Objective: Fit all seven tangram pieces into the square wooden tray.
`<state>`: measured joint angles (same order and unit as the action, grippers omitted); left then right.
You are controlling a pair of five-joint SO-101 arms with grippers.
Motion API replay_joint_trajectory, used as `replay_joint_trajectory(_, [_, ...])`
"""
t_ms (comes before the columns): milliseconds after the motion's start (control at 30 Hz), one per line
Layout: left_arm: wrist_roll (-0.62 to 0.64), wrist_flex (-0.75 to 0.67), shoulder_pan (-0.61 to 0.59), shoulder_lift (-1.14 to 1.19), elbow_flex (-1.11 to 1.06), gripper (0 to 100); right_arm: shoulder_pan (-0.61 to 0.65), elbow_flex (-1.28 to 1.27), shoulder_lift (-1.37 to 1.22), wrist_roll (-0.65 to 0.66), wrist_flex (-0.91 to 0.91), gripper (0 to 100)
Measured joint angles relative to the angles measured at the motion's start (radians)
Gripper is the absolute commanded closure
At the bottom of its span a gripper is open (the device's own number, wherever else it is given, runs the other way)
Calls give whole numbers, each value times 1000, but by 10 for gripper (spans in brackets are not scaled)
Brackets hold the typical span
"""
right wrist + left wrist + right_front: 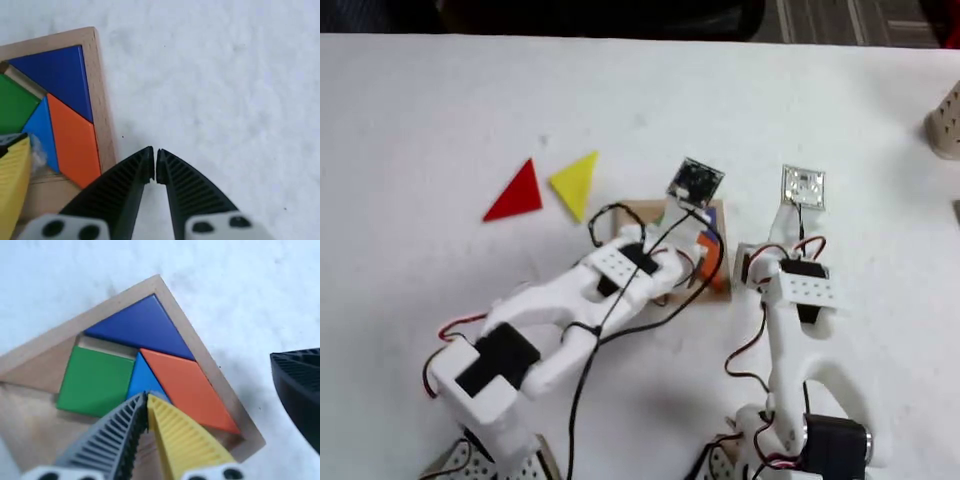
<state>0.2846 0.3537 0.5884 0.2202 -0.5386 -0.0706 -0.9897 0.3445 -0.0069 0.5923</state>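
A: White table point(420, 120). Wooden tray point(197, 347) near its middle, under the left arm. Grippers?

B: Left gripper point(146, 399) over the tray, grey and yellow fingers pressed together. Right gripper point(155, 165) over bare table just right of the tray, black fingers pressed together, nothing held.

A: Pieces?

B: In the tray: dark blue triangle point(140, 325) and orange parallelogram point(187, 387) against the right rim, then green square point(95, 380). Red triangle point(517, 193) and yellow triangle point(576, 182) lie far-left of the tray, close, not touching. Light blue triangle point(144, 377), smallest, sits between green and orange at the left fingertips.
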Motion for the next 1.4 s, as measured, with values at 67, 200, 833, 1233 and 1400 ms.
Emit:
replay_joint_trajectory(67, [0, 8, 3, -2, 0, 976, 0, 0, 0, 0, 0, 978])
replay_joint_trajectory(200, [0, 51, 31, -77, -48, 976, 0, 0, 0, 0, 0, 978])
replay_joint_trajectory(833, [-14, 98, -92, 43, 32, 976, 0, 0, 0, 0, 0, 980])
replay_joint_trajectory(1233, [-18, 98, -92, 104, 109, 976, 0, 0, 0, 0, 0, 978])
replay_joint_trajectory(1400, [-23, 167, -92, 84, 117, 976, 0, 0, 0, 0, 0, 978])
